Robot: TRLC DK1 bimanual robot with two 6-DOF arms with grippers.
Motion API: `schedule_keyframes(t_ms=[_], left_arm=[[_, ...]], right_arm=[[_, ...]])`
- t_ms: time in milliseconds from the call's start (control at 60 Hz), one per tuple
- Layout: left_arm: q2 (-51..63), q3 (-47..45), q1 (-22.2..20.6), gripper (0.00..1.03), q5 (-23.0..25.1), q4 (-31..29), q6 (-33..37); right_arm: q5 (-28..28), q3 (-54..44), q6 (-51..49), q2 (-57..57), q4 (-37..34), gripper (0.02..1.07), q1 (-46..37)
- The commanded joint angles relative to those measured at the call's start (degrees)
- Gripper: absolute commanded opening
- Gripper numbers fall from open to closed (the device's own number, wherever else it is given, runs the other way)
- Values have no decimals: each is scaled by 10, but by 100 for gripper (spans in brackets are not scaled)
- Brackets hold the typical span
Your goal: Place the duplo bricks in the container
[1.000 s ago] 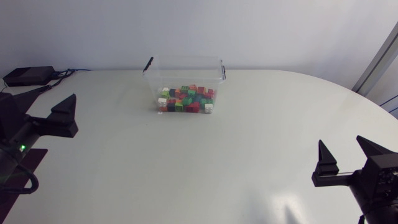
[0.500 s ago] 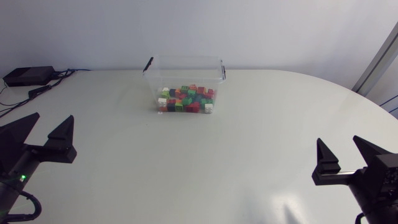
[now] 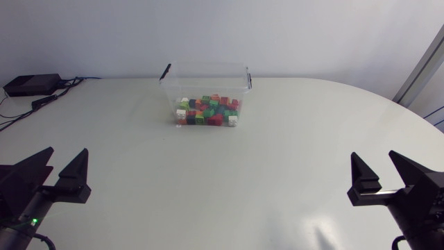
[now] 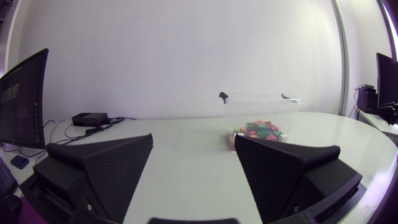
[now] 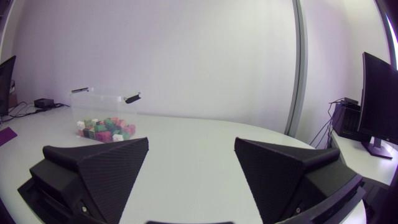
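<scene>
All the duplo bricks (image 3: 207, 111) I can see lie in the clear container (image 3: 205, 78) at the far side of the table (image 3: 222, 180), so the job looks done, tho a stray one could hide out of view. The left gripper (image 3: 68, 151) & right gripper (image 3: 373, 154) sit at the near corners, well apart from the box, jaws wide apart, holding nothing. Next move, I think: check for a stray brick, else rest.

Duplo bricks (image 3: 207, 111) inside the container (image 3: 205, 86) too small and too heaped for any count
</scene>
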Motion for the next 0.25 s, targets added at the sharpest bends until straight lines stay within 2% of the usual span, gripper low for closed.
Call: schedule_keyframes(t_ms=[0, 233], left_arm=[[-26, -23, 7, 91, 8, -9, -24], [-29, -25, 7, 91, 9, -10, -25]], right_arm=[[-11, -16, 24, 0, 12, 102, -9], [-12, -17, 25, 0, 13, 102, -9]])
